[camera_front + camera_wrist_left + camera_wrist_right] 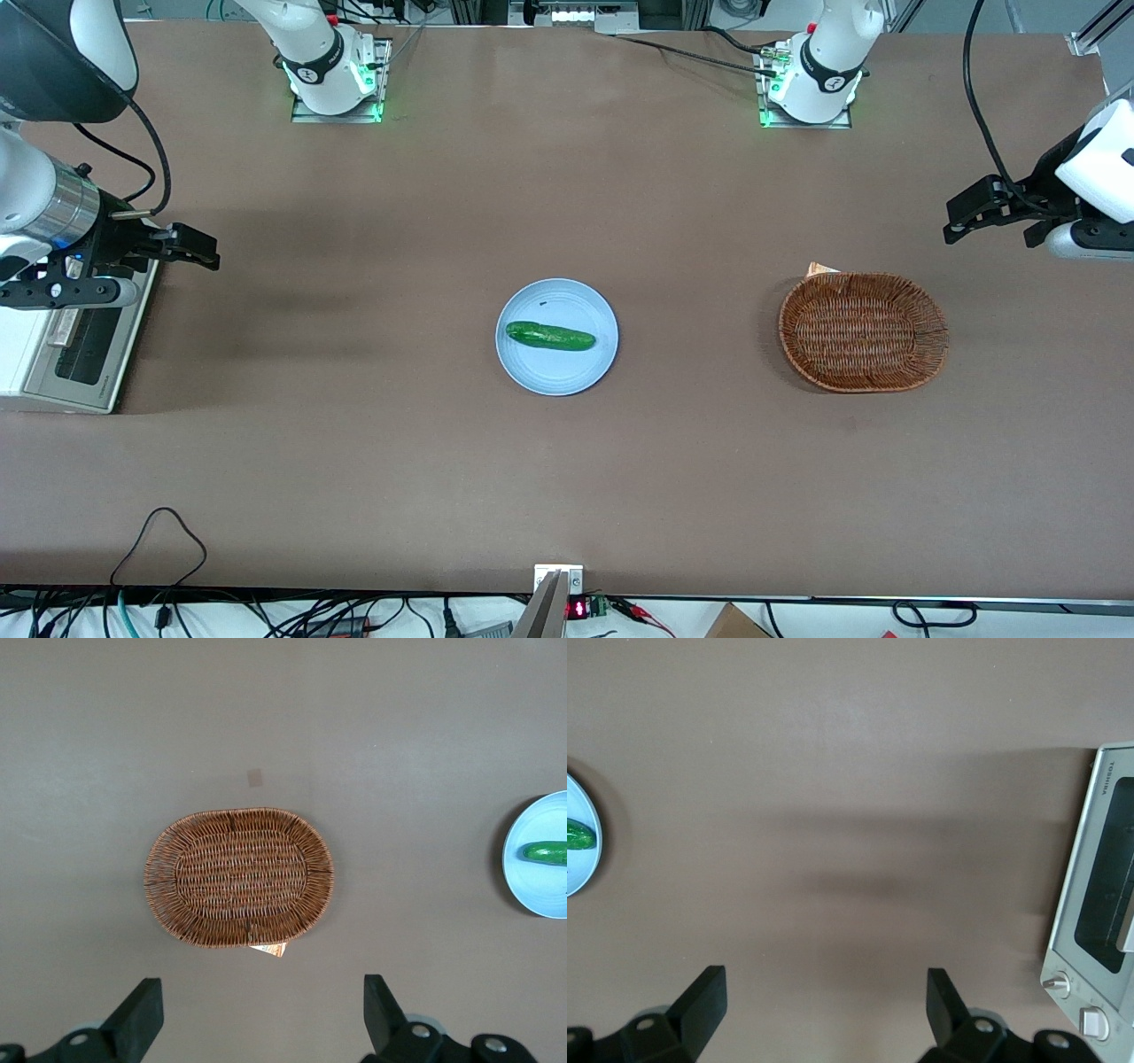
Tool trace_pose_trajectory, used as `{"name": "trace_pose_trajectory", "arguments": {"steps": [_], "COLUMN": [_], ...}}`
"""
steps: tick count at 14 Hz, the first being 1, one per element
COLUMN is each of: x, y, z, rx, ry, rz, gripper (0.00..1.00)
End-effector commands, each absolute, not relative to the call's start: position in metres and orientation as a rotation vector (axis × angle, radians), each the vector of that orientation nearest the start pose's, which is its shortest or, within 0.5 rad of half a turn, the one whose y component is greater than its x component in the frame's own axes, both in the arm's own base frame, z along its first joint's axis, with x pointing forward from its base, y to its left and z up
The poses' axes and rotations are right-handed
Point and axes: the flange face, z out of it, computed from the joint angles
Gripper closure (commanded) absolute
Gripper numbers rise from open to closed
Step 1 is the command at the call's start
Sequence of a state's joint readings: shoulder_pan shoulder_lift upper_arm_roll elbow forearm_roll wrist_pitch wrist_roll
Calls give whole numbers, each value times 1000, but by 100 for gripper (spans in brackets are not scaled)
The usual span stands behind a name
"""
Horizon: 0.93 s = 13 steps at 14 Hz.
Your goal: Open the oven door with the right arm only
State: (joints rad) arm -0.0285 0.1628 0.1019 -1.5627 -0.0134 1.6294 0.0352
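The cream-white toaster oven (27, 354) stands at the working arm's end of the table. Its oven door (89, 341), a silver frame round a dark glass window, lies shut against the oven. It also shows in the right wrist view (1103, 904), with the knobs (1056, 983) beside it. The right arm (44, 208) with its silver cuff hangs over the oven. Its black gripper (205, 250) is open and empty, held above the table just past the door's edge toward the plate. In the right wrist view the gripper (824, 1005) has only bare table between its fingers (700, 1001).
A light blue plate (532, 372) with a green cucumber (549, 336) sits mid-table. A brown wicker basket (862, 331) lies toward the parked arm's end, with a card corner (821, 268) poking out beneath it. Two arm bases (332, 75) stand at the edge farthest from the camera.
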Motion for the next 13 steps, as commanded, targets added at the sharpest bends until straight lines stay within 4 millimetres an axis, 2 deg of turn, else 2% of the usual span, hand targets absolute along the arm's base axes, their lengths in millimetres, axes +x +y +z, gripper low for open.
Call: {"name": "trace_pose_trajectory", "arguments": {"steps": [1, 13], "x": [599, 599], "y": [39, 38], "z": [542, 539], "rx": [-3155, -3163], "ry": [-72, -61], "rz": [145, 159], "gripper": [0, 2]}}
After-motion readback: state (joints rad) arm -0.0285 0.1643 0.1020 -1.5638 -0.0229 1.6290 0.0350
